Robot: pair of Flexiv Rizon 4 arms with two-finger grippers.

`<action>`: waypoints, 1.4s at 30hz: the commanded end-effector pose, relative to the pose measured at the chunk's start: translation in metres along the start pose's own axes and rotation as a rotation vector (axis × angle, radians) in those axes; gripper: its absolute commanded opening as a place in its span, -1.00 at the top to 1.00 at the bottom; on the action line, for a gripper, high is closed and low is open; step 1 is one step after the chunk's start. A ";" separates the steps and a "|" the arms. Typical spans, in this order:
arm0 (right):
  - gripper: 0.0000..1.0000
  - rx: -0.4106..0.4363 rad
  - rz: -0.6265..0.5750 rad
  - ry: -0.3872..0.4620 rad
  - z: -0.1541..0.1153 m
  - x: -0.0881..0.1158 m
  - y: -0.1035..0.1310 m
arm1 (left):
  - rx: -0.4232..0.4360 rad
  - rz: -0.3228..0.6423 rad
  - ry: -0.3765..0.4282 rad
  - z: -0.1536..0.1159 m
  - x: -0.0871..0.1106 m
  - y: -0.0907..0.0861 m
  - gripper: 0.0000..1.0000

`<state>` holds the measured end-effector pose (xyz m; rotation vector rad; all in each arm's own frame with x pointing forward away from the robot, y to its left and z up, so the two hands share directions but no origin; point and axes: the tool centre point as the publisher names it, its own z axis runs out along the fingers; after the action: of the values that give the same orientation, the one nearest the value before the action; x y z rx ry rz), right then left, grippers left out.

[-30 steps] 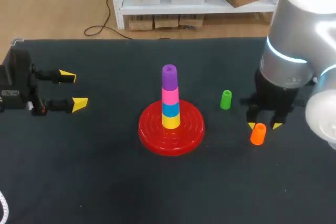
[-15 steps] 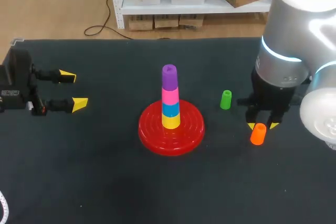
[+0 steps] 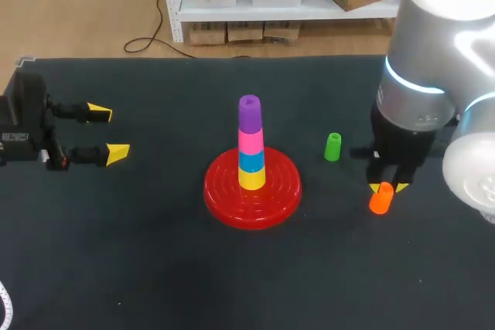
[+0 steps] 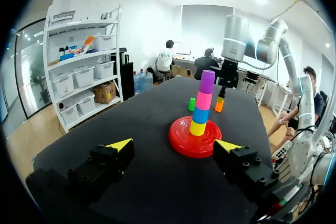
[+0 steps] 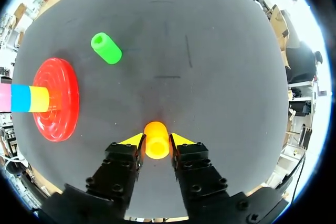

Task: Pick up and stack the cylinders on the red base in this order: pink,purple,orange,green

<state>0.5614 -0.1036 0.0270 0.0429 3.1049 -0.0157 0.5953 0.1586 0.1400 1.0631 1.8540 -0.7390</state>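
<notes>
Eyes on the right gripper [image 3: 384, 188]! It stood straight above the orange cylinder [image 3: 380, 202], out on the tabletop [image 3: 155, 253] to the right of the red base [image 3: 224, 195] and well apart from it. The cylinder stood upright, its long axis in line with the fingers pointing down over it. In the right wrist view the yellow tips sat one on each side of the cylinder, narrowed in and seemingly touching both flanks. So I'd call that a grip, though the cylinder looked to be resting on the tabletop, not yet lifted.

On the base the tower read yellow, blue, pink cylinder [image 3: 250, 141], then purple cylinder [image 3: 249, 113] on top, so orange looked like the piece due next. From the gripper the tower lay off to the left, across bare tabletop. The green cylinder [image 3: 332, 147] stood upright between base and gripper, a little toward the far edge.

The left gripper [image 3: 108, 134] hung wide open and empty, far out on the base's other side. This one belonged to the right arm, plainly the nearer.
</notes>
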 end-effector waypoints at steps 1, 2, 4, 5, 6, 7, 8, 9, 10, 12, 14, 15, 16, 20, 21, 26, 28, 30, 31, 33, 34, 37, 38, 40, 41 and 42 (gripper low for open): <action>1.00 0.001 -0.001 -0.002 -0.001 0.003 -0.001 | -0.006 0.004 -0.009 0.002 0.002 0.000 -1.00; 1.00 0.001 -0.002 -0.002 -0.003 0.003 -0.001 | -0.006 0.004 -0.009 0.002 0.002 0.000 -1.00; 1.00 0.001 -0.002 -0.004 -0.007 0.002 -0.001 | -0.006 0.004 -0.009 0.002 0.002 0.000 -1.00; 1.00 0.000 -0.003 -0.006 -0.011 0.002 0.000 | -0.006 0.004 -0.009 0.002 0.002 0.000 -1.00; 1.00 0.001 -0.005 -0.009 -0.014 0.001 0.000 | -0.006 0.004 -0.009 0.002 0.002 0.000 -1.00; 1.00 0.001 -0.011 -0.020 -0.021 0.000 0.001 | -0.006 0.004 -0.009 0.002 0.002 0.000 -1.00; 1.00 0.002 -0.014 -0.023 -0.026 -0.001 0.002 | -0.006 0.004 -0.009 0.002 0.002 0.000 -1.00; 1.00 0.003 -0.018 -0.027 -0.032 -0.002 0.003 | -0.006 0.004 -0.009 0.002 0.002 0.000 -1.00; 1.00 0.004 -0.022 -0.035 -0.038 -0.004 0.004 | -0.006 0.004 -0.009 0.002 0.002 0.000 -1.00; 1.00 0.007 -0.024 -0.039 -0.049 -0.008 0.007 | -0.006 0.004 -0.009 0.002 0.002 0.000 -1.00; 1.00 0.008 -0.029 -0.049 -0.060 -0.011 0.009 | -0.006 0.004 -0.009 0.002 0.002 0.000 -1.00; 1.00 0.006 -0.032 -0.053 -0.066 -0.013 0.011 | -0.006 0.004 -0.009 0.002 0.002 0.000 -1.00; 1.00 0.006 -0.035 -0.057 -0.071 -0.015 0.012 | -0.006 0.004 -0.009 0.002 0.002 0.000 -1.00; 1.00 -0.006 -0.046 -0.078 -0.097 -0.027 0.021 | -0.006 0.004 -0.009 0.002 0.002 0.000 -1.00; 1.00 -0.009 -0.048 -0.081 -0.104 -0.030 0.023 | -0.006 0.004 -0.009 0.002 0.002 0.000 -1.00; 1.00 -0.029 -0.043 -0.096 -0.135 -0.049 0.036 | -0.006 0.004 -0.009 0.002 0.002 0.000 -1.00; 1.00 -0.043 -0.046 -0.102 -0.147 -0.056 0.043 | -0.006 0.004 -0.009 0.002 0.002 0.000 -1.00; 1.00 -0.046 -0.044 -0.107 -0.158 -0.063 0.049 | -0.006 0.004 -0.009 0.002 0.002 0.000 -1.00; 1.00 -0.055 -0.041 -0.105 -0.163 -0.066 0.052 | -0.006 0.004 -0.009 0.002 0.002 0.000 -1.00; 1.00 -0.060 -0.040 -0.099 -0.172 -0.072 0.060 | -0.006 0.004 -0.009 0.002 0.002 0.000 -1.00; 1.00 -0.064 -0.042 -0.097 -0.177 -0.075 0.064 | -0.006 0.004 -0.009 0.002 0.002 0.000 -1.00; 1.00 -0.068 -0.055 -0.102 -0.188 -0.081 0.078 | -0.006 0.004 -0.009 0.002 0.002 0.000 -1.00; 1.00 -0.070 -0.060 -0.101 -0.191 -0.082 0.083 | -0.006 0.004 -0.009 0.002 0.002 0.000 -1.00; 1.00 -0.071 -0.071 -0.109 -0.197 -0.084 0.093 | -0.006 0.004 -0.009 0.002 0.002 0.000 -1.00; 1.00 -0.075 -0.078 -0.114 -0.200 -0.085 0.098 | -0.006 0.004 -0.009 0.002 0.002 0.000 -1.00; 1.00 -0.076 -0.083 -0.121 -0.204 -0.085 0.103 | -0.006 0.004 -0.009 0.002 0.002 0.000 -1.00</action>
<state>0.6369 -0.0134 0.2263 -0.0835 2.9526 0.1209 0.5953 0.1586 0.1400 1.0631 1.8540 -0.7390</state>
